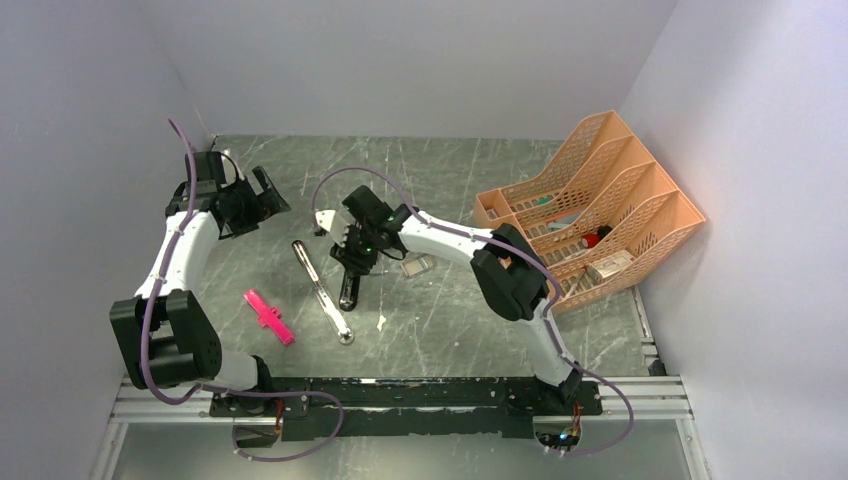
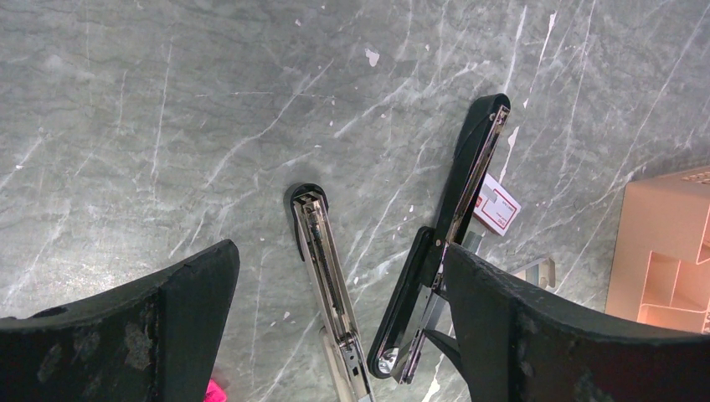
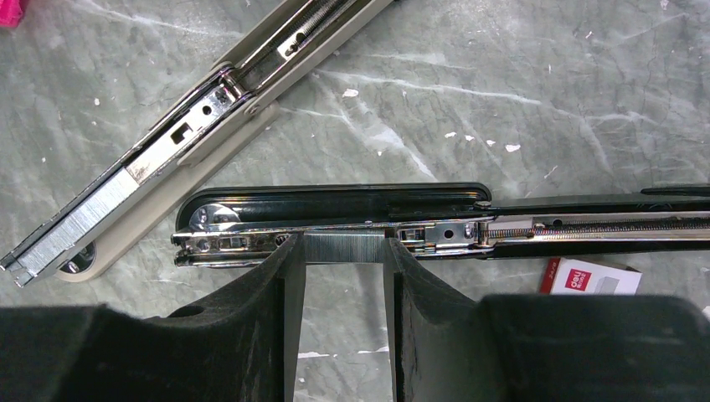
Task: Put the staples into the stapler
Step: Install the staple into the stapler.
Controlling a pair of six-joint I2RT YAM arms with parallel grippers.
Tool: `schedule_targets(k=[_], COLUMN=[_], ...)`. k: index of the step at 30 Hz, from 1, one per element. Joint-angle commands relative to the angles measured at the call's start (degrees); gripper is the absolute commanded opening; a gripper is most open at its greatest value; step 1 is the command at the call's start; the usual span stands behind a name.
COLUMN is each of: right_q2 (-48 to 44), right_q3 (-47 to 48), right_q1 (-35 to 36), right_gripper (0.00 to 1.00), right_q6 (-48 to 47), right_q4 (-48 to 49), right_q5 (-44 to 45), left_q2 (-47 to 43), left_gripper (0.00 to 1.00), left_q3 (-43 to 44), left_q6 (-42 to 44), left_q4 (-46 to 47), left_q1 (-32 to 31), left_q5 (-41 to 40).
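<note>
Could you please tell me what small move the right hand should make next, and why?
Probably ease the staples down into the chrome rail of the stapler before letting go: the right hand grips the strip right at the open rail, apparently not yet seated.

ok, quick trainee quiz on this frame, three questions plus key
1. True or false: the left claw is shut.
2. The right claw grips: A) pink piece, B) staple strip, C) box.
3. Which stapler's rail is that strip set against?
Key: 1 false, it is open. 2 B. 3 the black stapler.
</note>
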Motion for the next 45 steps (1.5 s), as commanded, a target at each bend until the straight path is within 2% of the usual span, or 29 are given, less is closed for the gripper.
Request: schedule_targets(k=[1, 10, 18, 36, 41, 45], right_q2=[2.7, 4.1, 3.9, 2.4, -0.7, -6.6], right_q3=[2.0, 4.1, 4.2, 4.2, 2.4, -2.1], right_q1=[0.5, 1.2, 1.1, 1.1, 0.8, 0.2], right_gripper=[0.14, 0.18, 0.33, 0.54, 0.56, 0.58], right_q6=[-1.4, -2.3, -2.4, -2.0, -0.9, 1.6], right_q4=[-4.6, -7.7, -7.4, -5.3, -1.8, 6.4], right_q5=[2.3, 4.9, 4.3, 1.6, 0.1, -0.4], left_q2=[-0.1, 0.0, 0.1, 0.0, 0.0, -0.1], left_gripper=[0.96, 0.96, 0.96, 0.96, 0.96, 0.96], left_q3=[0.5, 0.5, 0.5, 0.6, 0.6, 0.6], left_q6=[0.4, 0.4, 0.4, 0.5, 0.6, 0.6], left_q4=[0.6, 0.6, 0.5, 0.5, 0.5, 0.5], left_q1=[0.7, 0.7, 0.7, 0.7, 0.7, 0.7], left_q5=[1.5, 1.5, 1.5, 1.5, 1.6, 1.6])
